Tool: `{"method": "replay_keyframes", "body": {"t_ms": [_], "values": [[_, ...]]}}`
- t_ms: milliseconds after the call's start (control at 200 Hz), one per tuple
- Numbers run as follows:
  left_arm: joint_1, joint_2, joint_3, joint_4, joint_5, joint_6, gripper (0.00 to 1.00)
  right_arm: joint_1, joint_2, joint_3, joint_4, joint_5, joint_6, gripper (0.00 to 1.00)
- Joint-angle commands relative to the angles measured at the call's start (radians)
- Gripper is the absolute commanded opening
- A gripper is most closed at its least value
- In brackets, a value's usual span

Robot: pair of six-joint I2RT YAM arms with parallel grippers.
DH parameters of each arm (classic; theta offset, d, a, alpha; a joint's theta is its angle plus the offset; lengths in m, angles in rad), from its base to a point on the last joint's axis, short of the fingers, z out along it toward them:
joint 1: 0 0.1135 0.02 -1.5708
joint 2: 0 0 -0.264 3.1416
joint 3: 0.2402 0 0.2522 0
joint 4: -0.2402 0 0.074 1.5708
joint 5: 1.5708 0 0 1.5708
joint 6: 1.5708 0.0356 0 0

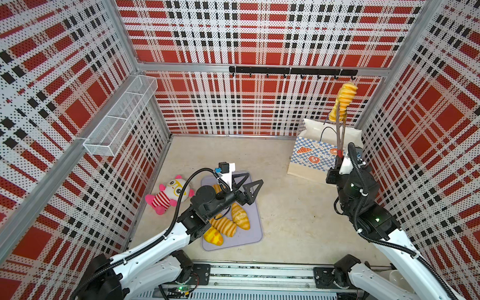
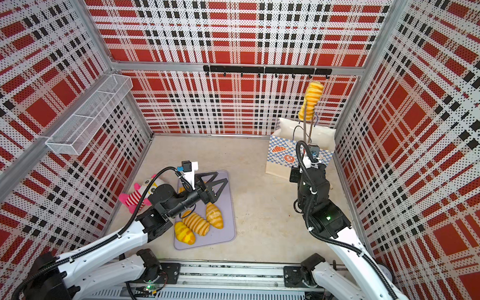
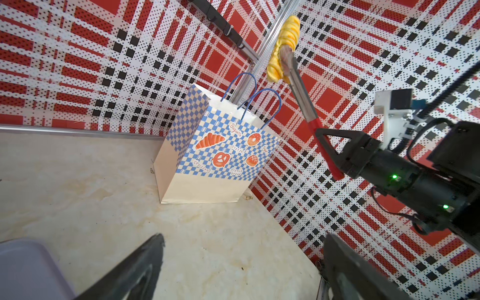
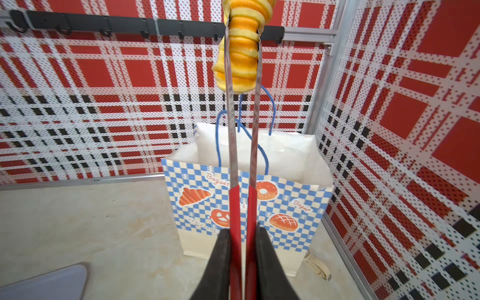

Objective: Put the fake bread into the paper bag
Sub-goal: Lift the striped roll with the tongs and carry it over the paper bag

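The fake bread sits in two places relative to the paper bag (image 1: 306, 158): one ridged loaf (image 1: 345, 100) is high in the air, roughly above the bag's open mouth as far as the views let me judge. The other loaves (image 1: 225, 225) lie well apart from the bag on the desk (image 1: 285, 226). The bag stands upright in the far corner on the right arm's side. In the right wrist view its inside shows only white paper, and I cannot tell whether any bread is already in it. Well away from the bag, a lilac tray (image 1: 253, 233) holds three loaves in plain sight and a fourth half hidden under the left arm. A striped plush doll (image 1: 171, 193) lies beyond the tray, farther again from the bag. The left tool (image 1: 250, 184) hovers over that tray with its jaws spread wide and nothing between them. The right tool (image 4: 242, 231), just in front of the bag, is closed narrow on the red-sleeved end of a pair of tongs (image 4: 230, 130), whose tips pinch the ridged loaf. The tongs rise steeply from the tool, so the loaf is up and beyond it, with its long axis nearly in line with them and close to upright. The right arm is by far the nearer to the bag. By my reading, the coming move is to tip the tongs down until the loaf is at the mouth, then ease the grip.
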Motion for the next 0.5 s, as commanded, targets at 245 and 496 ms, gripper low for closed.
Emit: {"method": "replay_keyframes", "body": {"t_ms": [245,496], "values": [[-0.012,0.009,-0.039,0.078,0.020,0.053,0.98,-0.084,-0.031,-0.070,0.125,0.059,0.020,0.14],[-0.019,0.020,-0.046,0.084,0.023,0.054,0.98,-0.099,-0.041,-0.166,0.169,0.076,0.023,0.14]]}}
